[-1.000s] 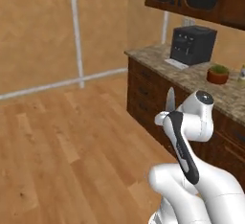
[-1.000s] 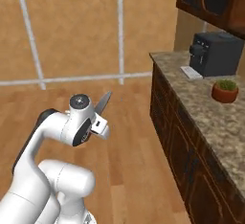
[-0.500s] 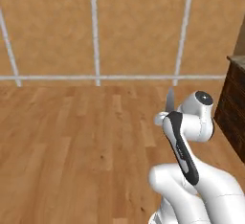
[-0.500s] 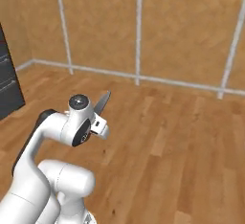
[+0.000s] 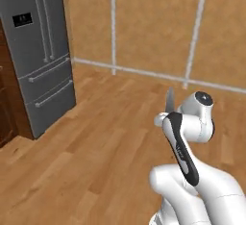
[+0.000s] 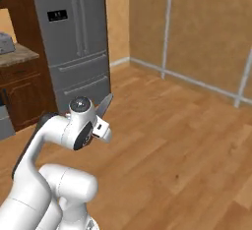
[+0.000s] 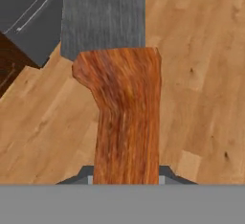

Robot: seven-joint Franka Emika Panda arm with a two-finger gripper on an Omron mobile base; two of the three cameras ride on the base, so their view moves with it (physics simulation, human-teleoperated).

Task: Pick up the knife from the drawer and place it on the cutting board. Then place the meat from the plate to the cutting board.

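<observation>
Item: the knife (image 7: pixel 125 117), orange wooden handle, grey blade. My gripper (image 7: pixel 125 173) was clamped tight on the handle, blade pointing up and away from my hand. Blade tip (image 5: pixel 169 100) stood above my wrist, over bare wooden floor (image 5: pixel 96 147). Grey refrigerator (image 6: pixel 74 42) stood nearby against the wall.

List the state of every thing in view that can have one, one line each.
knife: held in the claw by its orange handle, grey blade pointing away from the hand, lifted clear of the floor.
claw: shut on the knife's handle.
refrigerator: doors and lower drawers closed.
cabinet drawer: closed, beside the refrigerator.
</observation>
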